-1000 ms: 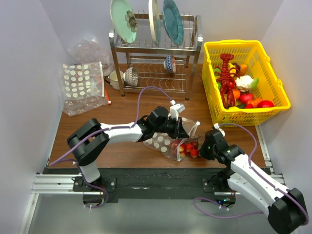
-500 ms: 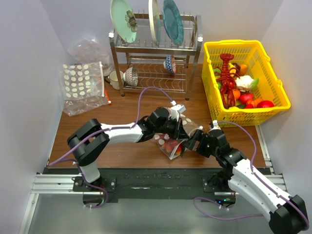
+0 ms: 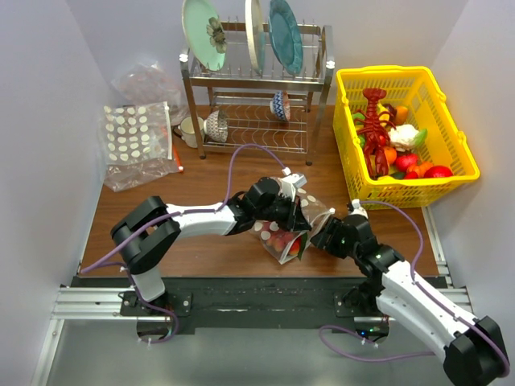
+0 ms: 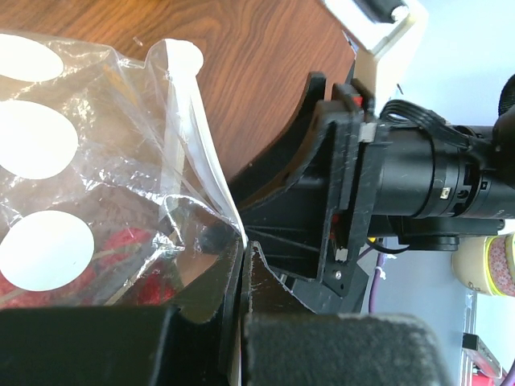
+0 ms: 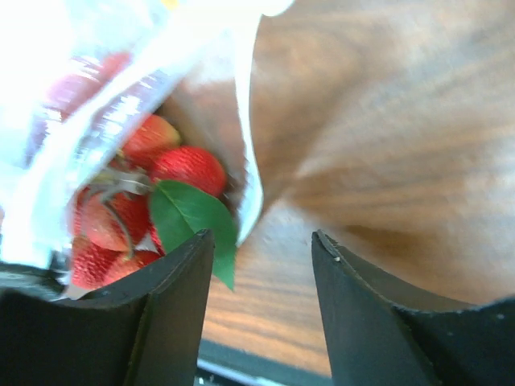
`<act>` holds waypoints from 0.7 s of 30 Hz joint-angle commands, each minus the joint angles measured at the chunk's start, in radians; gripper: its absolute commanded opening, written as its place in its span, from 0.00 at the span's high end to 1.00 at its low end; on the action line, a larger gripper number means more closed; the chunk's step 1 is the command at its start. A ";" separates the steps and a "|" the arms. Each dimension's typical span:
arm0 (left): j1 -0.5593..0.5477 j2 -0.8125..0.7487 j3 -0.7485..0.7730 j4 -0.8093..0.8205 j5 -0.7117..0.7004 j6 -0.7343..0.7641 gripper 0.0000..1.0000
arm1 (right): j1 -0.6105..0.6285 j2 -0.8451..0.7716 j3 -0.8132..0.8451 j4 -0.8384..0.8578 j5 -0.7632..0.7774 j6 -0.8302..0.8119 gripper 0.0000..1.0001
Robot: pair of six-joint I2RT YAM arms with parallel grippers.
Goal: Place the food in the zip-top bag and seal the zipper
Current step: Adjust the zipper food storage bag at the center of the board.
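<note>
The zip-top bag is a clear pouch with white dots, near the table's front centre. My left gripper is shut on the bag's mouth edge, with the film pinched between its closed jaws. The food in the bag is red strawberries with a green leaf poking out. The pale zipper strip runs along the mouth. My right gripper stands open just right of the mouth. The leaf's tip and the edge of the bag's mouth show between its fingertips, and its left finger is beside the leaf.
A yellow basket at the right holds more toy food, including a red lobster. A dish rack with plates stands at the back. A flat dotted pack, a wrinkly clear sack and a mug are at the back left.
My right gripper went from shut to open and moved left up to the bag's mouth. The bag was drawn in and tipped up under my left gripper, which stayed shut.
</note>
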 commanded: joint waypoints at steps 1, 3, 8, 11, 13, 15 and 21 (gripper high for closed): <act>-0.006 -0.044 0.022 0.010 -0.012 0.030 1.00 | -0.002 -0.038 -0.074 0.207 0.028 -0.033 0.47; -0.004 -0.044 0.020 0.008 -0.010 0.031 1.00 | -0.003 -0.022 -0.093 0.241 0.034 -0.044 0.49; -0.004 -0.046 0.023 0.007 -0.009 0.028 1.00 | -0.002 0.051 -0.091 0.332 0.059 -0.076 0.50; -0.004 -0.047 0.026 0.007 -0.009 0.030 1.00 | -0.003 0.119 -0.091 0.407 0.059 -0.082 0.51; -0.004 -0.047 0.028 0.004 -0.009 0.031 1.00 | -0.002 0.166 -0.094 0.450 0.054 -0.084 0.55; -0.004 -0.049 0.028 0.003 -0.010 0.030 1.00 | -0.002 0.189 -0.099 0.467 0.035 -0.082 0.60; -0.003 -0.058 0.049 -0.033 -0.029 0.051 1.00 | -0.002 0.203 -0.061 0.420 0.007 -0.078 1.00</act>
